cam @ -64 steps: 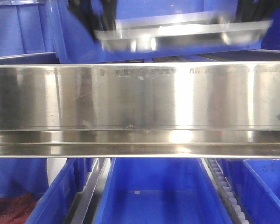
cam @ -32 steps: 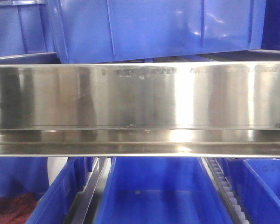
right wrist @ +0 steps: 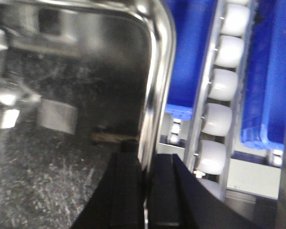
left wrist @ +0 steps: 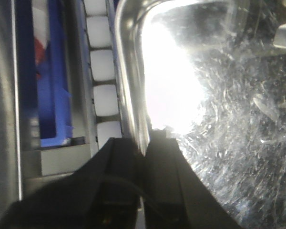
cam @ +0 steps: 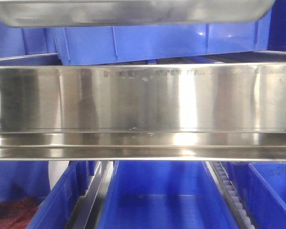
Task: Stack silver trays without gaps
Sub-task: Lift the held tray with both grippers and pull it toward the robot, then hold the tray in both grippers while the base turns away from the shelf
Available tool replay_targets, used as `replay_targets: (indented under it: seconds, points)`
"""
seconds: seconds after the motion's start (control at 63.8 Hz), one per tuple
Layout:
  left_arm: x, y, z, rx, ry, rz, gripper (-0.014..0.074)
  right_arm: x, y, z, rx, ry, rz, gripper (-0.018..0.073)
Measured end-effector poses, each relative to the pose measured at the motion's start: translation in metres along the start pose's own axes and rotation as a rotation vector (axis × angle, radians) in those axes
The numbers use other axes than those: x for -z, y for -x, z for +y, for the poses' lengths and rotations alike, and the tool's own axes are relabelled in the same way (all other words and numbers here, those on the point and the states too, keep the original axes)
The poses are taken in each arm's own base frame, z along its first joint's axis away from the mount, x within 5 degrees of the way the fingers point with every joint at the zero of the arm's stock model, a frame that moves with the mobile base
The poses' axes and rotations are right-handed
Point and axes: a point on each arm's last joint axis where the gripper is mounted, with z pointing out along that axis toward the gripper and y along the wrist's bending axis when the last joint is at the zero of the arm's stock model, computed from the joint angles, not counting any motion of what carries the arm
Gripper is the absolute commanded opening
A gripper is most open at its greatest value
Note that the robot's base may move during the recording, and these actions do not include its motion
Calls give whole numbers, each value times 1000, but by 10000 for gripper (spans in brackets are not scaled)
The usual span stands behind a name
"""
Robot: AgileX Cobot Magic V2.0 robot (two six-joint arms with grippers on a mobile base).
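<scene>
I'm holding the silver tray (cam: 133, 13) up high by the blue bin (cam: 157, 43). The left end effector (left wrist: 144, 143) and right end effector (right wrist: 144, 160) each pinch an opposite rim, so I judge it level for nesting.

Lighting and sharpness across three views.
Blown-out white glare floods the silver tray (left wrist: 171, 81) in the left wrist view; soft vertical highlights band the shelf rail (cam: 143, 100); both wrist views are slightly blurred, with dark foregrounds.

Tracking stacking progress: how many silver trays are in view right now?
1. One silver tray spans the top of the front view, above the steel rail, its side rims pinched by the left gripper and the right gripper. Others may be out of frame.
</scene>
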Motion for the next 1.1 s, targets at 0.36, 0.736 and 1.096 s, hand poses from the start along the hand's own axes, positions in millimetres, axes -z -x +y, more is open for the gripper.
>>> replay_targets:
  seconds: [0.36,0.736,1.096]
  points:
    - [-9,11,-10,-12,32,6,-41,-7,2,0,-25,-34,7,57]
    - [-9,10,-10,-12,32,8,-42,-7,2,0,-27,-34,7,57]
    - [-9,11,-10,-11,32,7,-43,-7,2,0,-27,-34,7,57]
